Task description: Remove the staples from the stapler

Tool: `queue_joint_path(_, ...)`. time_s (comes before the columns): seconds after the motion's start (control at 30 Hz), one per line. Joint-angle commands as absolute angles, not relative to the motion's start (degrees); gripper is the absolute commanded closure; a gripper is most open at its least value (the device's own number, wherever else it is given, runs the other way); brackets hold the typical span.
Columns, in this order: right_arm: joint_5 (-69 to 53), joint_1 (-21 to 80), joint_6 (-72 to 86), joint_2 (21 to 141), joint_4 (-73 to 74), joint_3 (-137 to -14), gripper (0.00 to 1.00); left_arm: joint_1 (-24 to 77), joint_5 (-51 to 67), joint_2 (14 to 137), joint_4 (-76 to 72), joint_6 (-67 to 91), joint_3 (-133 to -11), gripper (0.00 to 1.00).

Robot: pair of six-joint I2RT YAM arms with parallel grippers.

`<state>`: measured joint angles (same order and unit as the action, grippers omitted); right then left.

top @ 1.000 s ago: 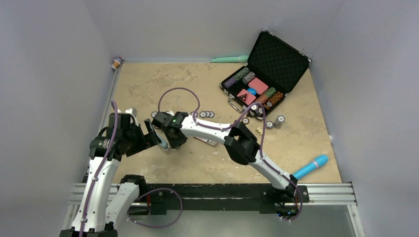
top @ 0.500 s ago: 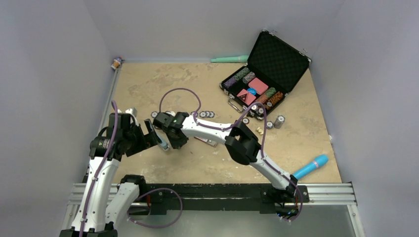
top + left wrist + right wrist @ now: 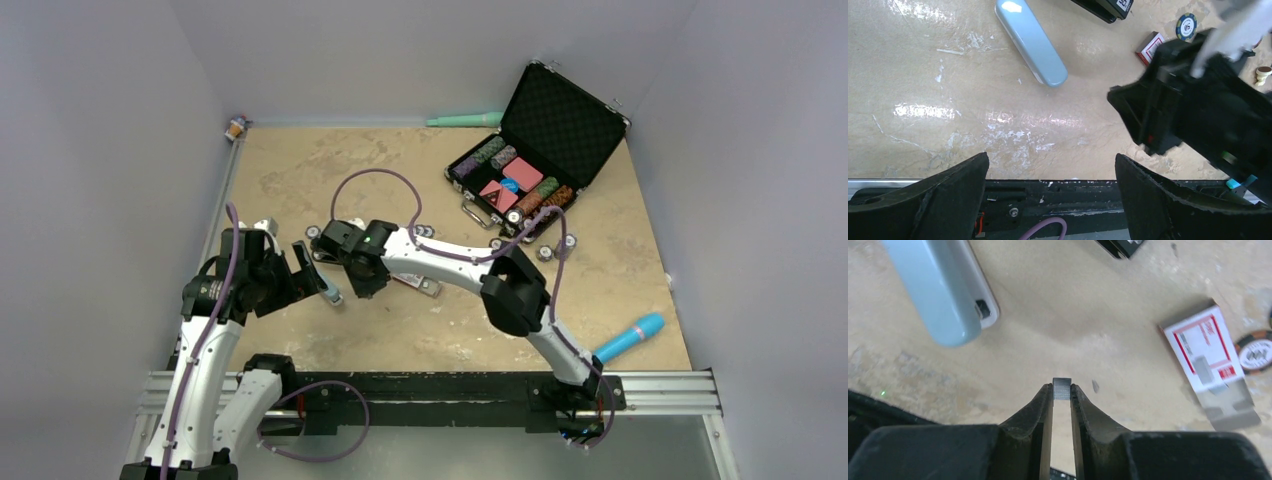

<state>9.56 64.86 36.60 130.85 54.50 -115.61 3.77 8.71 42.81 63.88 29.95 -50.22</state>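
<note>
The frame's top edge cuts off the stapler (image 3: 1120, 246).

top: fixed high behind the arm bases, facing down over the whole table (image 3: 300, 170) | left wrist: near, facing down past left claw (image 3: 1050, 165) | right wrist: nearest, facing down past right claw (image 3: 1062, 392) | shared: blue block (image 3: 1030, 42) ahead-left of each claw, red-and-white box (image 3: 1149, 46) ahead-right
</note>
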Motion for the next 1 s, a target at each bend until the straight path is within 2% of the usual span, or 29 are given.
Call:
queue_joint_path(0.0,11.2,64.2,39.6,121.5,52.5,-110.8,0.82,3.3,8.5,42.9,62.4,29.9,-50.2,0.0)
queue_joint_path(0.33,6.9,57.8,45.3,109.7,44.4,-96.1,0.9,3.3,8.4,42.8,62.4,30.0,-50.2,0.0)
queue_joint_path(0.97,3.9,50.9,49.3,104.2,37.2,-79.8,0.92,3.3,8.6,42.8,62.3,29.9,-50.2,0.0)
